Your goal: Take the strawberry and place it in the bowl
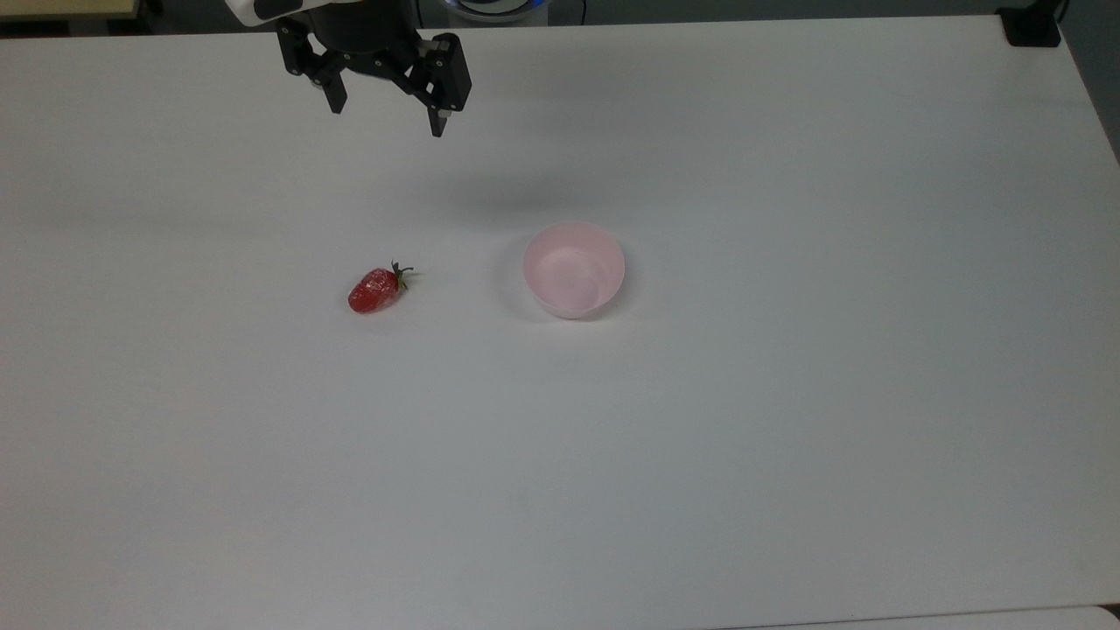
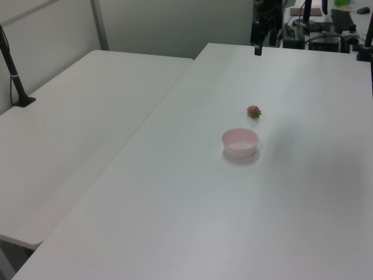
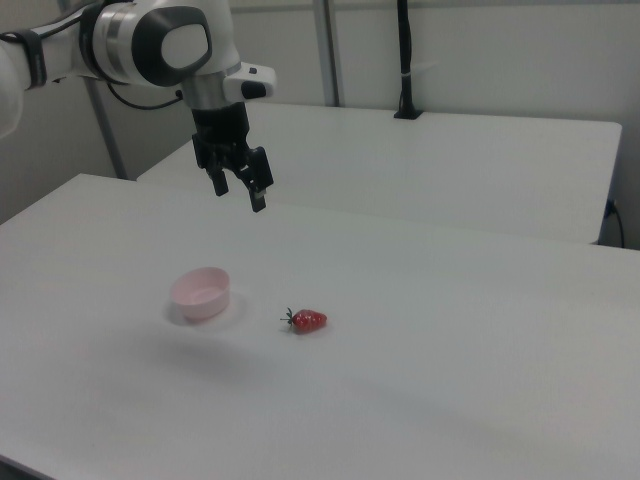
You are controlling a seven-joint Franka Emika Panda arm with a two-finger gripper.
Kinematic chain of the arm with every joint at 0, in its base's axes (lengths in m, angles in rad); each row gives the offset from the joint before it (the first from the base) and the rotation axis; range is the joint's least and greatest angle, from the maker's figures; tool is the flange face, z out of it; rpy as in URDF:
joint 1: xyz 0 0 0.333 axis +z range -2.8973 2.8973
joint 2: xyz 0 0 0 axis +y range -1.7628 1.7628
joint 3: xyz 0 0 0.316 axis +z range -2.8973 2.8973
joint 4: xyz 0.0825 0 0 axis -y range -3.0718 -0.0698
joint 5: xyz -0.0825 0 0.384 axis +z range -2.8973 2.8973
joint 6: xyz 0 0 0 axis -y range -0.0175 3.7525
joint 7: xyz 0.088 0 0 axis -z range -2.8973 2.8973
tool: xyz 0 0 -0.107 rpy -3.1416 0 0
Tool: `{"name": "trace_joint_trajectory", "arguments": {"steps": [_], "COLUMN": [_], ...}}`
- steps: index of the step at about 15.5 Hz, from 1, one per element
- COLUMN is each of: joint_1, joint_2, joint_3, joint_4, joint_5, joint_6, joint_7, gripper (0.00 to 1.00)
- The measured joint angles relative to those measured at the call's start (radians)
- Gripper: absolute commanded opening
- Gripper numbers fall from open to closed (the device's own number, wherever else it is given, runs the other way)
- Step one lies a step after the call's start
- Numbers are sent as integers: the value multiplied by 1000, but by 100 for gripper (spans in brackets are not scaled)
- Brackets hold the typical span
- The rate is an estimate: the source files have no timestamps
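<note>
The small red strawberry [image 1: 376, 290] lies on its side on the white table, its green stem pointing toward the top view's right; it also shows as strawberry [image 2: 253, 111] and strawberry [image 3: 308, 320]. The pale pink bowl [image 1: 574, 268] stands upright and holds nothing, a short way to the top view's right of the fruit, seen too as bowl [image 2: 239, 142] and bowl [image 3: 201, 292]. My gripper [image 1: 387, 122] hangs open in the air near the table's far edge, well above and behind the strawberry, nothing between its black fingers; gripper [image 3: 238, 196].
The white table [image 1: 700, 455] stretches wide around both objects. A second white table [image 2: 76, 116] adjoins it on the left view's left. A black post [image 2: 14, 73] is clamped at that table's edge, and cluttered equipment [image 2: 326, 29] sits beyond the far end.
</note>
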Motion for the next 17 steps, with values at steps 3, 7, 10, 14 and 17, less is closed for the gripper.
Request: {"name": "trace_joint_trajectory", "arguments": {"steps": [3,7,10,14,17], "joint_1": [0,0,0,-9,-38], "joint_2": [1,4,2,2,2], "joint_3": [0,0,-1,-2,-3], "joint_4": [0,0,0,0,14], "joint_5": [-8,-8,-9,-10,-10], "joint_6": [0,0,0,0,6], "joint_7": [-8,-15,-16,-16,-19], "gripper": [100,100,100,100,100]}}
